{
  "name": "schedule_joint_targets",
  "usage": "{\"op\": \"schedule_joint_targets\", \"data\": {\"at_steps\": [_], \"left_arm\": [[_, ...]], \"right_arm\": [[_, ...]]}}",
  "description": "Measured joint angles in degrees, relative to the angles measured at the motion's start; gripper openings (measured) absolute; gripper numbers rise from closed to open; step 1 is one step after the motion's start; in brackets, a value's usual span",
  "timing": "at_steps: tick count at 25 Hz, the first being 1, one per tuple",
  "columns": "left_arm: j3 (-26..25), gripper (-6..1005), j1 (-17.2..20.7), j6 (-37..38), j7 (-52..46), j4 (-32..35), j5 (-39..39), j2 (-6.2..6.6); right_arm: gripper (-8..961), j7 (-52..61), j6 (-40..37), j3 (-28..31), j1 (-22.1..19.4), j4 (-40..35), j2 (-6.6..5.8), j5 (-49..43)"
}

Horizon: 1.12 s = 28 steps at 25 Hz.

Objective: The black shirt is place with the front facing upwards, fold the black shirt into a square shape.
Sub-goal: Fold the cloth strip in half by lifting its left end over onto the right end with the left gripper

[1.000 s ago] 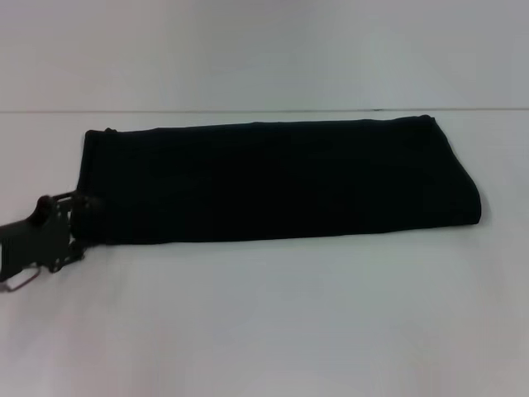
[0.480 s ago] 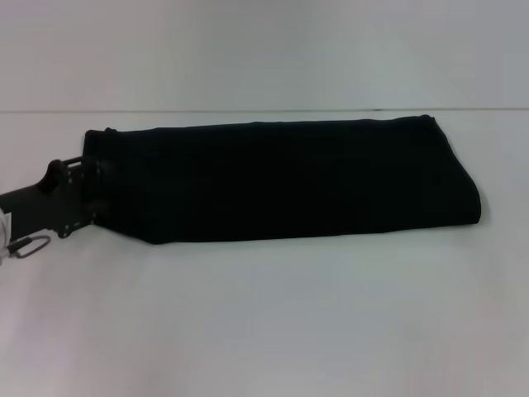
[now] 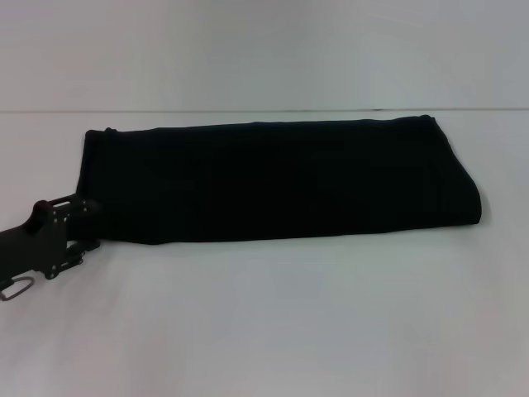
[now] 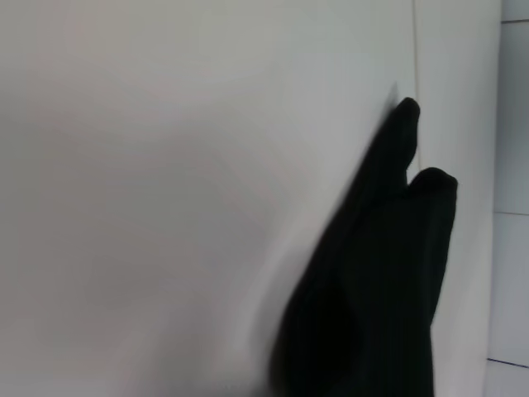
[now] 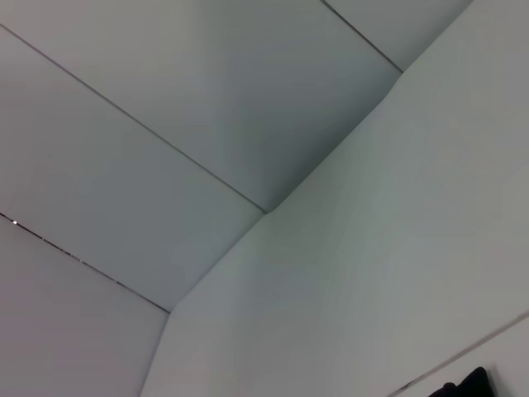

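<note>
A plain white table (image 3: pixel 264 322) fills the head view, a pale wall behind it. The black shirt (image 3: pixel 281 182) lies flat across the table's middle, already folded into a long band, its lettering out of sight. The left gripper (image 3: pixel 83 227) sits at the band's near left corner, touching or just beside the hem; its jaws are part open, not clenched on cloth. The right gripper is out of view. The cloth looks soft, light and limp, likely to sag and slide once lifted. A sensible hold would be that left end's corners, carried over toward the right end to make a square.
</note>
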Motion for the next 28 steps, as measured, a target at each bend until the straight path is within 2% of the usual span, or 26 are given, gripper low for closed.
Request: {"op": "schedule_joint_targets", "data": {"at_steps": [7, 15, 20, 28], "left_arm": [[0.0, 630, -1.1, -2.4, -1.8, 0.0, 2.2, 0.19], [-0.1, 631, -3.0, -5.3, -2.0, -0.2, 2.4, -0.33], [-0.6, 631, -4.4, -3.0, 0.1, 0.5, 2.0, -0.19], [-0.3, 631, -2.8, -3.4, -0.3, -0.9, 2.6, 0.08]], "right_arm": [[743, 0.0, 0.5, -0.1, 0.0, 0.3, 0.0, 0.0], [741, 0.0, 0.6, 0.0, 0.0, 0.6, -0.03, 0.0], [738, -0.1, 0.6, 0.0, 0.0, 0.6, -0.08, 0.1], [738, -0.1, 0.6, 0.1, -0.6, 0.6, -0.03, 0.3]]}}
